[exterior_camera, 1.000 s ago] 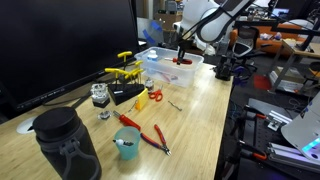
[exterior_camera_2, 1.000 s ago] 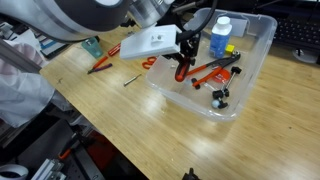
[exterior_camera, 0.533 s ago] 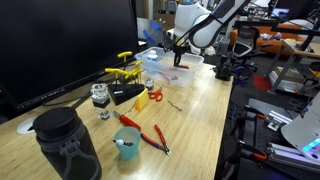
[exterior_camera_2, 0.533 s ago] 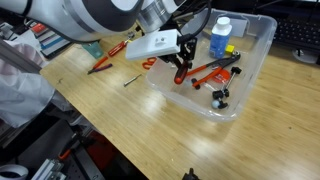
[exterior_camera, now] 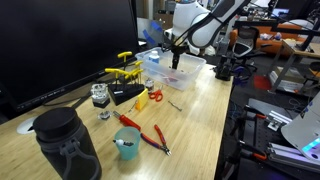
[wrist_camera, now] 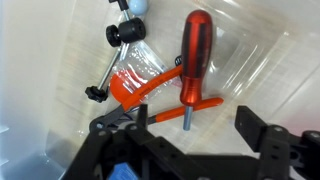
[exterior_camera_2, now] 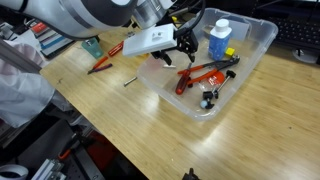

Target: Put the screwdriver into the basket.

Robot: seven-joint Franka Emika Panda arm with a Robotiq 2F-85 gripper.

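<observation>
1. Screwdriver lay flat on the floor of the basket in the wrist view. Its red handle pointed far and its short dark shaft pointed near, toward the gripper. The shaft tip crossed a thin orange-red bar, and a silver clamp with black knobs lay just to the left. The gripper's fingers stood wide apart and held nothing.

2. In an exterior view the gripper hung just above the left end of the basket, apart from the screwdriver on the floor below it. A blue-and-white bottle stood at the far end.

3. In an exterior view the gripper hovered over the basket at the far end of the table. The screwdriver was too small to make out there. Red pliers and a teal cup sat side by side, nearer the camera.

4. The tool looked light and rigid, and its smooth round handle seemed likely to roll or slip. Any regrasp would best pinch the thick handle across its middle, clear of the clamp. The task itself appeared done.
</observation>
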